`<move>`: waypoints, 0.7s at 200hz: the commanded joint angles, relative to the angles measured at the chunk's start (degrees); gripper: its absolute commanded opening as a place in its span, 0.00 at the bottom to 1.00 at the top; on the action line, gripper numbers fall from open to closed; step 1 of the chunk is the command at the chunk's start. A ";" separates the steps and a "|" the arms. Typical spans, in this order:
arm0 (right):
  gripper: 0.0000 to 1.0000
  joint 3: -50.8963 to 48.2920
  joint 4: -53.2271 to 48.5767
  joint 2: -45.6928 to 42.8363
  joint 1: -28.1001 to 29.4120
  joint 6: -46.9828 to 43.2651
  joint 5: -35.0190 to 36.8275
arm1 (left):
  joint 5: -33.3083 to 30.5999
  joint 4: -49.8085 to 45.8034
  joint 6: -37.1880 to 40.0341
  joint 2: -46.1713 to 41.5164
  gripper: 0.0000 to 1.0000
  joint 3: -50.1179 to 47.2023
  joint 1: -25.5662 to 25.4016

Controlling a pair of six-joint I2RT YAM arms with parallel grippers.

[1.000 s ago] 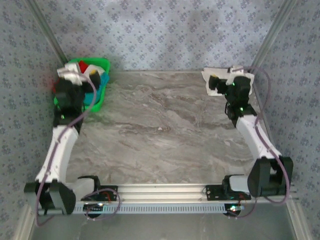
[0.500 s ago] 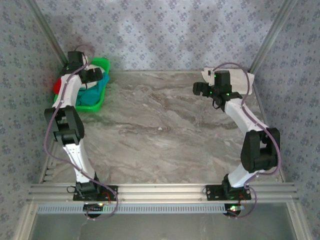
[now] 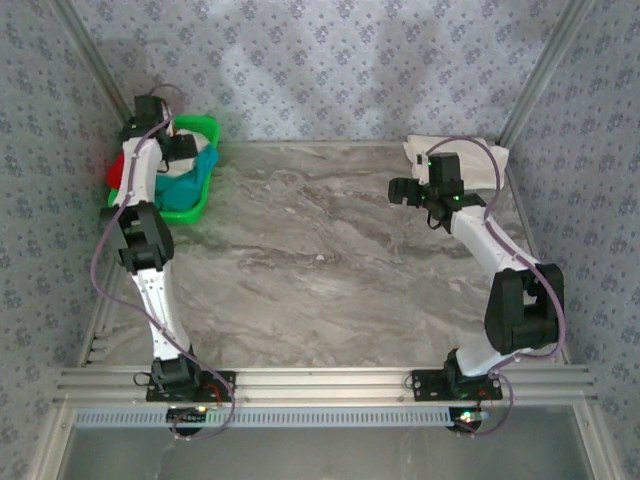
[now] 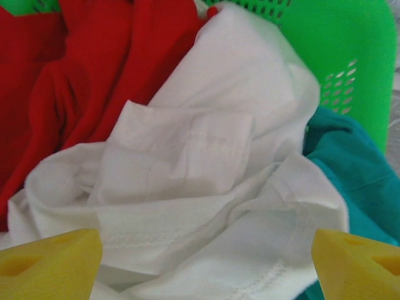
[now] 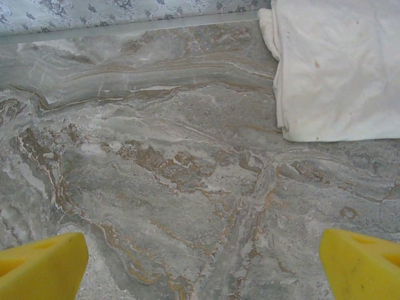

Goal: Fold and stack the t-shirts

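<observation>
The left pincer [image 4: 206,265] stands wide open over a crumpled white t-shirt [image 4: 206,156], between a red t-shirt [image 4: 94,62] and a teal t-shirt [image 4: 356,162] in the green basket [image 4: 350,44]. The right pincer [image 5: 203,262], also wide, hangs over the surface [image 5: 156,156] near a folded white garment [image 5: 337,69]

Left end effector [image 4: 203,262] gaping; right end effector [image 5: 201,264] gaping; both arms outstretched.
</observation>
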 commanded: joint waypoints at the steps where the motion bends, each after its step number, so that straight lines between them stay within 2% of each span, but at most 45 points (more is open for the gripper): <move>1: 0.97 0.81 -1.48 -0.25 -0.11 -0.68 0.56 | -0.31 -3.10 0.97 2.06 0.87 3.41 1.15; 22: 0.97 0.56 -1.68 -0.17 -0.09 -0.68 0.77 | 0.37 -3.39 0.78 2.37 0.87 3.56 0.94; 34: 0.97 0.52 -1.80 -0.08 -0.02 -0.77 0.93 | 0.56 -3.86 1.05 1.63 0.82 3.19 0.23; 44: 0.97 0.51 -1.85 0.06 -0.03 -0.77 1.09 | 0.24 -3.58 1.09 0.02 0.81 2.00 -0.39; 97: 0.97 1.29 -2.20 0.90 0.08 -0.51 0.85 | 0.48 8.43 -0.78 -17.35 0.85 -17.14 -3.40; 140: 0.96 2.27 -2.03 3.29 0.49 0.00 -0.28 | 0.83 12.14 -0.87 -20.71 0.80 -27.07 -7.59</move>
